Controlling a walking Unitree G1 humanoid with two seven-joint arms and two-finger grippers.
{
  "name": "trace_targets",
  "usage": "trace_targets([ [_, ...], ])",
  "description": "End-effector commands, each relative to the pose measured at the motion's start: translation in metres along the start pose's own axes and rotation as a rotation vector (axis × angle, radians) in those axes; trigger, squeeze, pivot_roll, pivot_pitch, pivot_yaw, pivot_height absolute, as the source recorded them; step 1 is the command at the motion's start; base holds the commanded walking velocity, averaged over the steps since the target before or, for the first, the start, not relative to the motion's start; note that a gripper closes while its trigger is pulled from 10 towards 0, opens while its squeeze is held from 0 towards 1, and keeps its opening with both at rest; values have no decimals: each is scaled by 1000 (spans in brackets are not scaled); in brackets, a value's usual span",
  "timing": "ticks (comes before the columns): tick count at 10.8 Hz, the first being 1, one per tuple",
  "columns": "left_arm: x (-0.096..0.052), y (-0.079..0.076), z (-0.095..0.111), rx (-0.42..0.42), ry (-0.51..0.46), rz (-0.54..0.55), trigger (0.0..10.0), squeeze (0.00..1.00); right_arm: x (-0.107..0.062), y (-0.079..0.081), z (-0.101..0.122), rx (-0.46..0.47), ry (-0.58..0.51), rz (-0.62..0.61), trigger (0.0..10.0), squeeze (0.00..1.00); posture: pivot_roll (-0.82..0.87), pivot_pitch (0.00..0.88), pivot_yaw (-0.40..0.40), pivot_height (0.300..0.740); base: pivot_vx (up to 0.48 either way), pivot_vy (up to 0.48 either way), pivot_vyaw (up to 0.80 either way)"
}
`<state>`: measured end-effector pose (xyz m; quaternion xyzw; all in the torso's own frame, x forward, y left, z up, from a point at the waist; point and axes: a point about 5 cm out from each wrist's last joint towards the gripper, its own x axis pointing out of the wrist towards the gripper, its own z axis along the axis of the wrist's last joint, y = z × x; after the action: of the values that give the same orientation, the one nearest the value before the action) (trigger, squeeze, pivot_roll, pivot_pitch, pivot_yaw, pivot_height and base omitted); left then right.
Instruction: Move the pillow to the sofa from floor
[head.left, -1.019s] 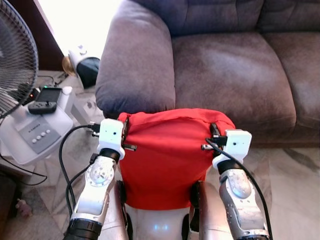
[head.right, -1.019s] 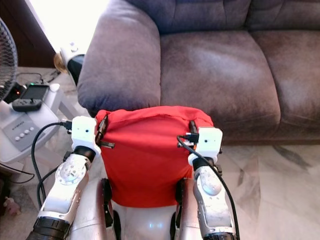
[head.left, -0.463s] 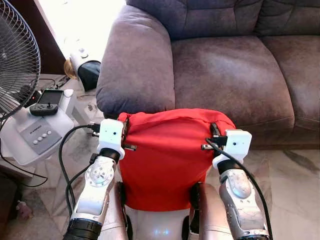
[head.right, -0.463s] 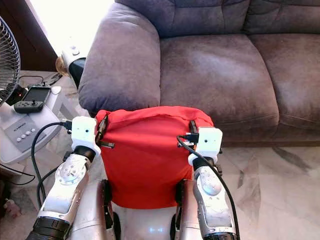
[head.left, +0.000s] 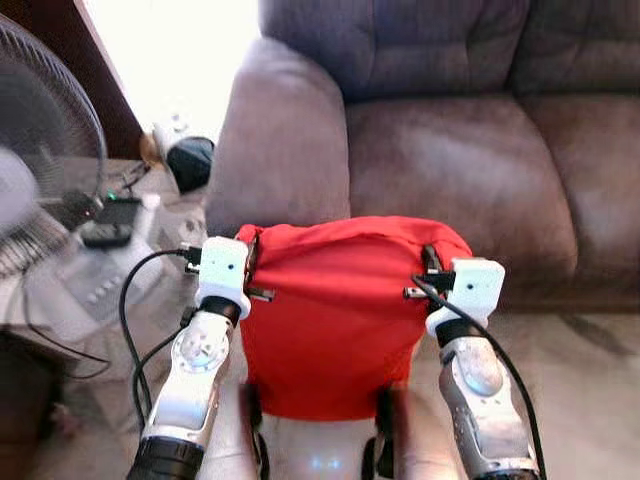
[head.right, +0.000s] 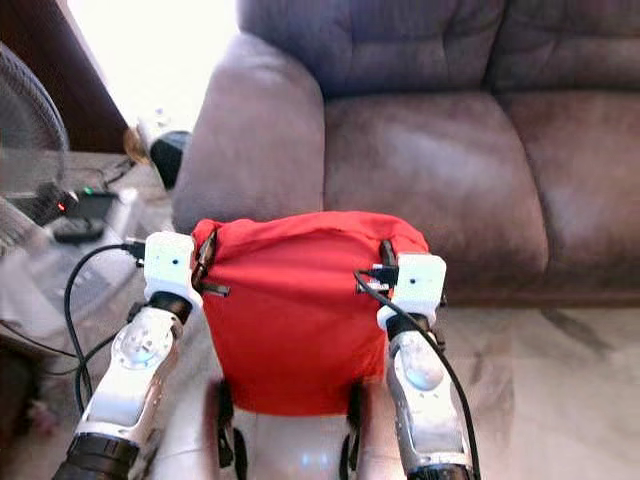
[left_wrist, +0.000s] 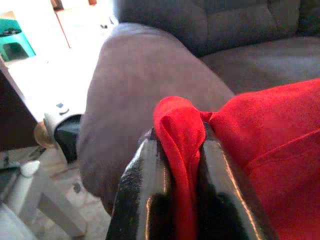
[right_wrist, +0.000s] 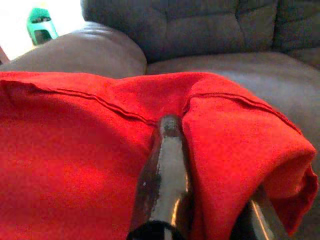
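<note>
the view blurs and tilts up: more sofa back shows, fan sits further right.

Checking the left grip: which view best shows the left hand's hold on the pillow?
Left wrist view: both fingers pinch a fold of the pillow. The eye views show the left hand at the pillow's corner, fingers mostly hidden. The right wrist view shows the right hand instead.
</note>
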<state>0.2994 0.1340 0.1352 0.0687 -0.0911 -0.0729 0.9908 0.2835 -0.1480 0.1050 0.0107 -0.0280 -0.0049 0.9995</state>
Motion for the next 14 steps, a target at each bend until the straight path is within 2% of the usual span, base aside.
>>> trace_targets([
  [1, 4, 10, 20, 34, -110, 42, 10000, 0, 4, -7, 22, -18, -114, -33, 10000, 0, 54, 133, -9, 726, 0, 0, 0],
  [2, 4, 10, 20, 33, -110, 42, 10000, 0, 3, -6, 23, -14, -117, -25, 10000, 0, 54, 133, -11, 740, 0, 0, 0],
  [14, 6, 9, 22, 24, -120, 37, 10000, 0, 6, -5, 27, -8, -142, -4, 10000, 0, 59, 120, -16, 740, 0, 0, 0],
])
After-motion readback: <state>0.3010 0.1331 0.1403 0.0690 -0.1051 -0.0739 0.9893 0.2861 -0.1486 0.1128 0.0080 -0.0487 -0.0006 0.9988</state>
